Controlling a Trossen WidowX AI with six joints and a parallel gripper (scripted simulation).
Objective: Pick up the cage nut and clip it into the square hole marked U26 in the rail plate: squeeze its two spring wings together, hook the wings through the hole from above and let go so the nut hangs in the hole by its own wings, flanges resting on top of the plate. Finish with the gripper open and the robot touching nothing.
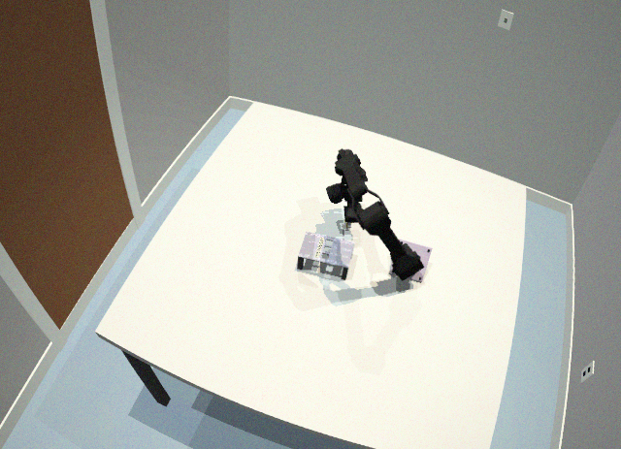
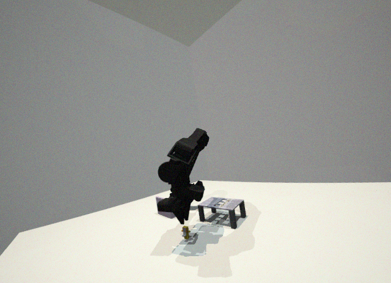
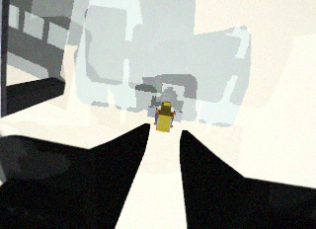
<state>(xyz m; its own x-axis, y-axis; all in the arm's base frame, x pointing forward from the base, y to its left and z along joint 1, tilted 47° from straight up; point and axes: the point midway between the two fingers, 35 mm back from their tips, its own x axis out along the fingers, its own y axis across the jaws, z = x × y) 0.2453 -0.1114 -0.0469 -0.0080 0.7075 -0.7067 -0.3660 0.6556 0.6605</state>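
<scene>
Yellow and grey, the cage nut [image 1: 345, 226] [image 2: 187, 231] [image 3: 164, 115] stands upright on the pale table [image 1: 225, 284] [image 2: 315, 226] [image 3: 276, 140], near the rail plate [image 1: 310, 244] [image 2: 233, 203] [image 3: 1, 51] but apart from it, with a small grey wing sticking out on either side. Just above the nut hang the black jaws [image 1: 346, 219] [image 2: 184, 221], partly spread — a gap between the tips, nothing pinched in it. The rail plate itself is raised on dark legs [image 1: 300, 262] [image 2: 233, 218] [image 3: 35, 95], its row of openings facing up; the U26 marking is too small to read. Farther from the rail plate, the black arm [image 1: 375, 218] [image 2: 176, 172] reaches over from a mauve base plate [image 1: 425, 256] [image 2: 165, 214]. Beyond the table — well apart from the rail plate — rise grey walls [image 1: 401, 58] [image 2: 315, 84] and a brown door-like panel [image 1: 49, 134].
</scene>
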